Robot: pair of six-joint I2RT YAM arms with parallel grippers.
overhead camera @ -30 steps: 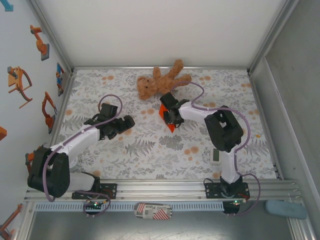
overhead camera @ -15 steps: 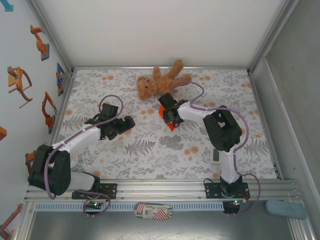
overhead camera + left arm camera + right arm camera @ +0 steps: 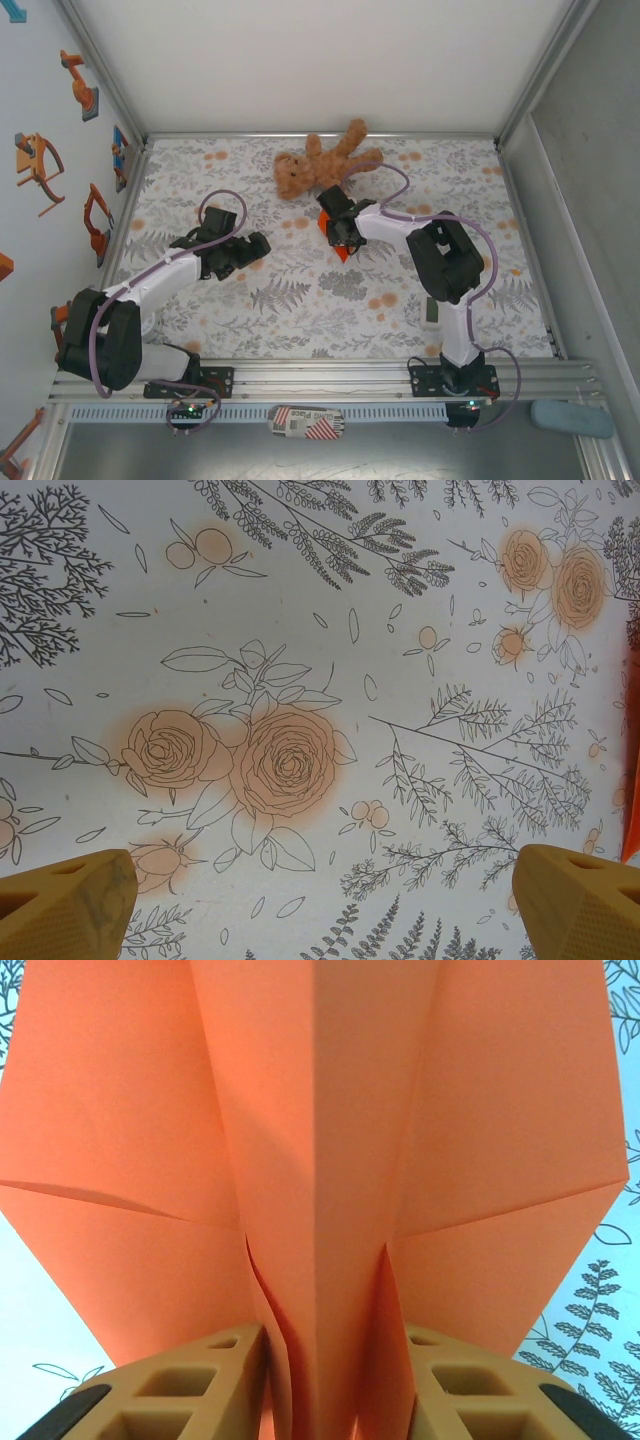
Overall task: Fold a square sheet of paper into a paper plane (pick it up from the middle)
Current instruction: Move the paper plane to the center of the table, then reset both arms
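Right jaws pinch the centre-creased orange paper plane (image 3: 320,1160).

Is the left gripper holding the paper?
No, the left gripper is wide open over bare tablecloth; the right gripper pinches the paper.

Over the last second my right arm (image 3: 385,222) has drawn its wrist a little toward the far left of the tabletop (image 3: 300,300), closer to the teddy bear (image 3: 320,165). The paper plane (image 3: 343,251), pinched along its centre fold between the right jaws, has gone with it, and its orange tip now lies slightly farther from me than before. The left arm (image 3: 150,280) has shifted its near shoulder link slightly, mostly within the first half second.
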